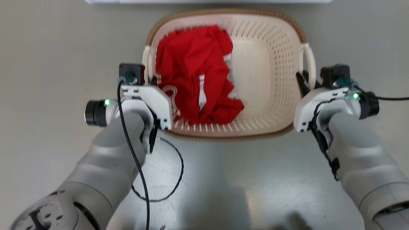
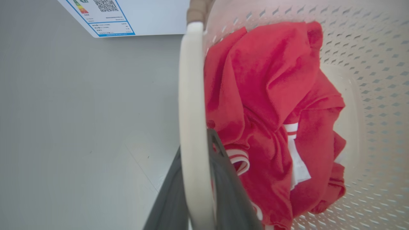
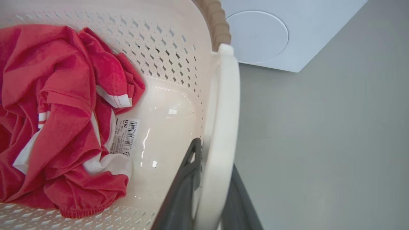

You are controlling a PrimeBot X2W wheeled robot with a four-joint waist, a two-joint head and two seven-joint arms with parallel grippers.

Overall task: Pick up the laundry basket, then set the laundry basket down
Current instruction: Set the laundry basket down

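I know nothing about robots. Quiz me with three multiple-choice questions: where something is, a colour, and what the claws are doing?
1. Where in the basket does the clothing lie?
A) the robot's left half
B) the robot's right half
C) draped over the rim

2. What colour is the clothing?
A) blue
B) red with white stripes
C) green

3. What are the left claw and right claw doing?
A) hanging open above the floor
B) pinching the left handle and right handle
C) lifting the clothing

Answers: A, the basket's right half shows bare plastic. B, every view shows red cloth with white stripes. B, each wrist view shows a handle clamped in its claw.
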